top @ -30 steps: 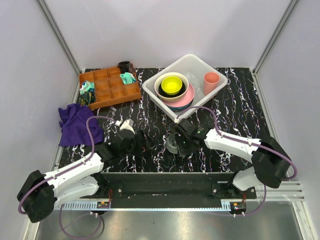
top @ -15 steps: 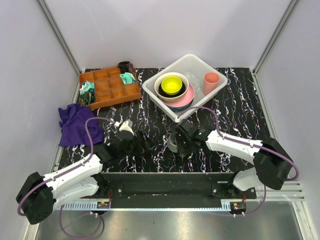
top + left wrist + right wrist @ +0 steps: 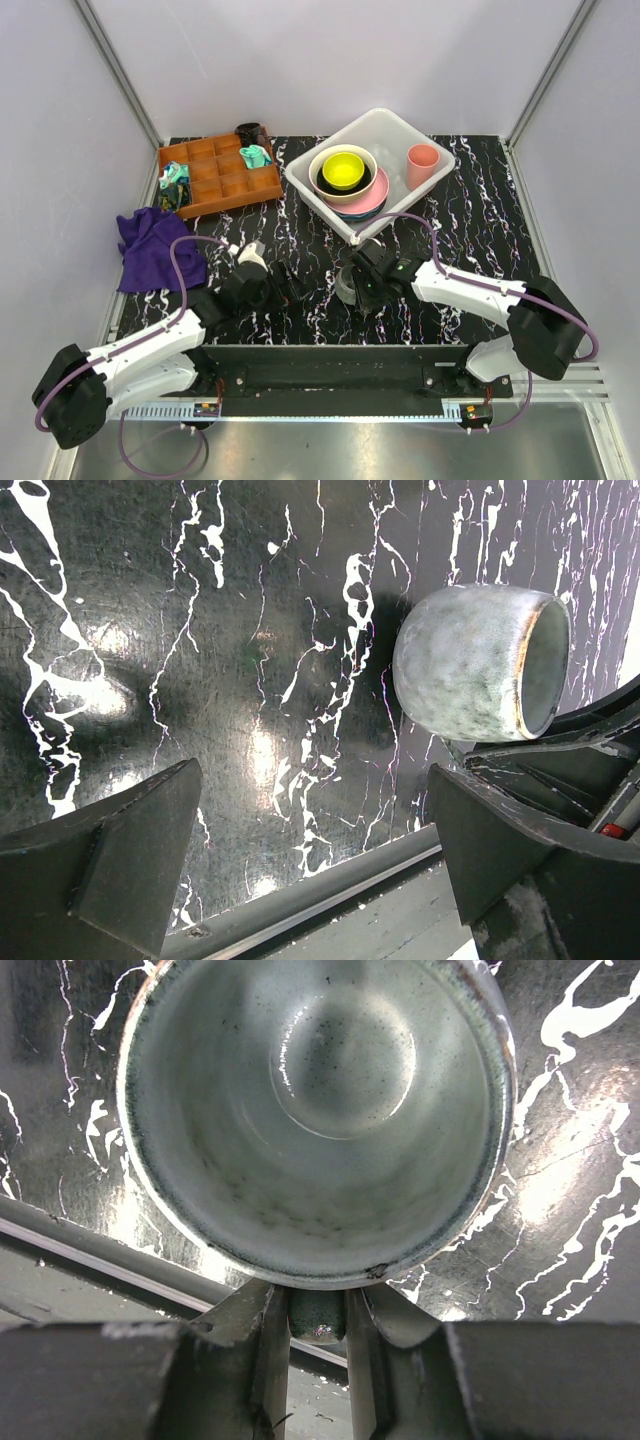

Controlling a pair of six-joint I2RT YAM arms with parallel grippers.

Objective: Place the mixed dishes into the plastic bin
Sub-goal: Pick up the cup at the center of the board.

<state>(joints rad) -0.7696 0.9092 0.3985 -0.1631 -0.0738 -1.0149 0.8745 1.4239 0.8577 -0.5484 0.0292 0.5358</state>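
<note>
Under the right wrist, the handle of the grey mug (image 3: 315,1110) is mostly hidden between the narrowed fingers of the right gripper (image 3: 317,1328), which pinch it. The left gripper (image 3: 312,780) gapes wide and empty, its fingers cut off by the frame. The mug sits on a black, white-veined table (image 3: 480,220), with the plastic bin (image 3: 395,120) beyond and pale lilac walls (image 3: 300,60) around.

glossy black white-veined marble tabletop (image 3: 482,212) between pale lilac walls (image 3: 300,60)
</note>
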